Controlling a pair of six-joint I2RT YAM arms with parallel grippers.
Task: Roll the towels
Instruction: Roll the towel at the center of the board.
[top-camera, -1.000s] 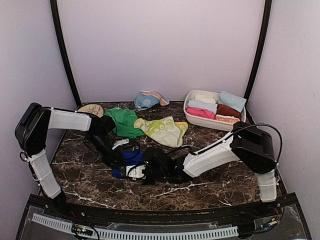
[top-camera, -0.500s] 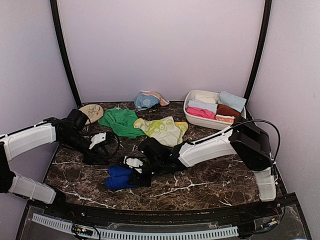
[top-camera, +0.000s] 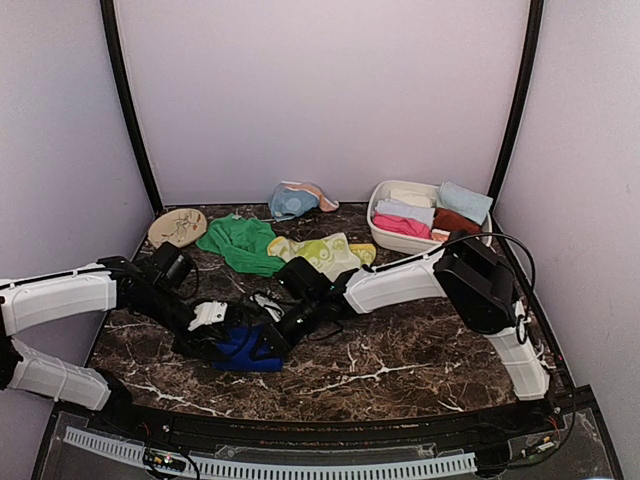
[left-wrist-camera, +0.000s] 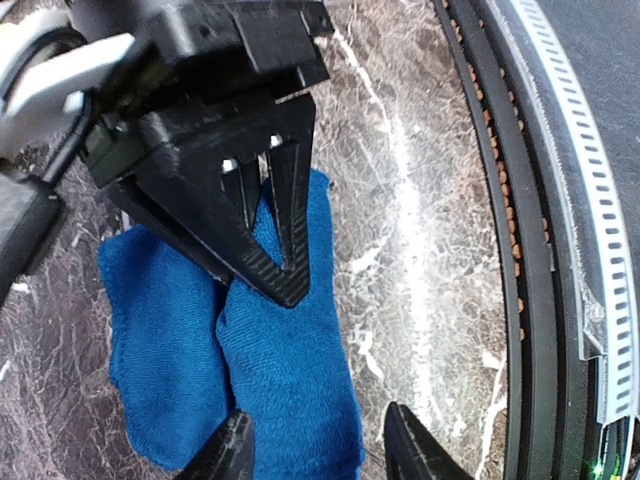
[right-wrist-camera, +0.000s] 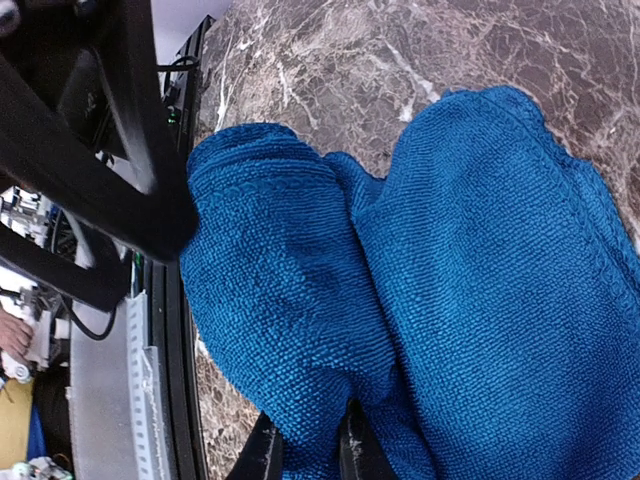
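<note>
A royal blue towel (top-camera: 250, 350) lies folded in two lobes on the marble near the front; it also shows in the left wrist view (left-wrist-camera: 290, 370) and the right wrist view (right-wrist-camera: 450, 250). My right gripper (top-camera: 273, 334) is shut on a fold of it (right-wrist-camera: 308, 450), and it shows from the left wrist camera (left-wrist-camera: 268, 225) too. My left gripper (top-camera: 226, 338) is open, with its fingers either side of the towel's near lobe (left-wrist-camera: 318, 452). A green towel (top-camera: 243, 245), a yellow-green patterned towel (top-camera: 320, 256) and a light blue towel (top-camera: 293, 201) lie farther back.
A white oval basin (top-camera: 400, 243) at the back right holds rolled pink, white, rust and light blue towels. A tan round disc (top-camera: 178, 226) lies at the back left. The table's front rail (left-wrist-camera: 560, 200) runs close beside the blue towel.
My left arm swung away to the left, then came back low to the blue towel. My right gripper carried the towel toward the front left and stayed shut on it.
</note>
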